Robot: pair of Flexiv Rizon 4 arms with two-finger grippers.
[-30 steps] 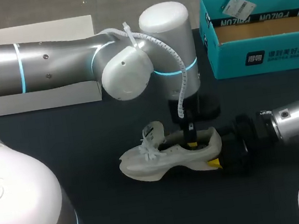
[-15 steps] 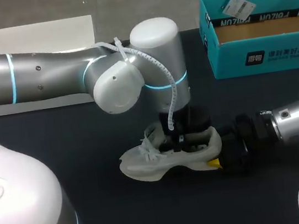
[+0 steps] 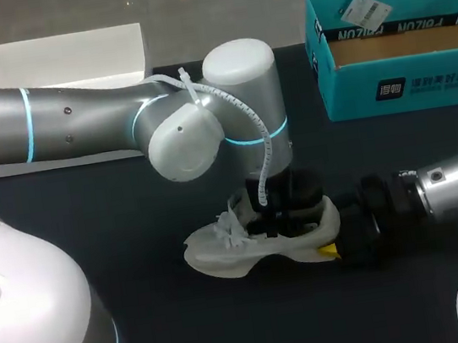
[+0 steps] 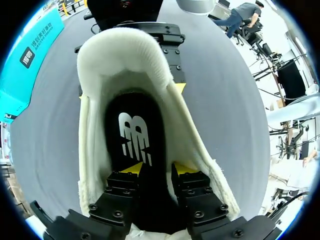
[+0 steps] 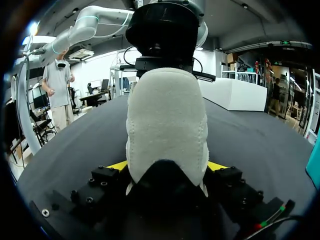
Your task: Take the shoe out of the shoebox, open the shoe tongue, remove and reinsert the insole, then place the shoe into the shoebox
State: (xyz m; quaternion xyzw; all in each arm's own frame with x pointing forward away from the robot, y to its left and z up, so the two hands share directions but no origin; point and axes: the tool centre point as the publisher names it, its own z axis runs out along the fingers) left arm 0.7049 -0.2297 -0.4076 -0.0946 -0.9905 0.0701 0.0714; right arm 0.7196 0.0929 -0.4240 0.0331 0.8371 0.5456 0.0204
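Left wrist view: left gripper (image 4: 156, 170) inside shoe (image 4: 125, 55), fingers (image 4: 131, 171) narrowly parted, tips down at insole (image 4: 135, 135), seemingly nothing pinched. Insole's long axis runs straight ahead of fingers. Right gripper (image 5: 167, 167) clamps heel (image 5: 167, 115); shoe on table (image 3: 119, 238), well apart from shoebox (image 3: 405, 87).

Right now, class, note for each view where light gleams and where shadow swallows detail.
Head view: light gleams on the left arm's white rounded casing. Left wrist view: the black foam insole sits dim inside the cream knit shoe. Right wrist view: the heel is lit, the right jaws shadowed below it.
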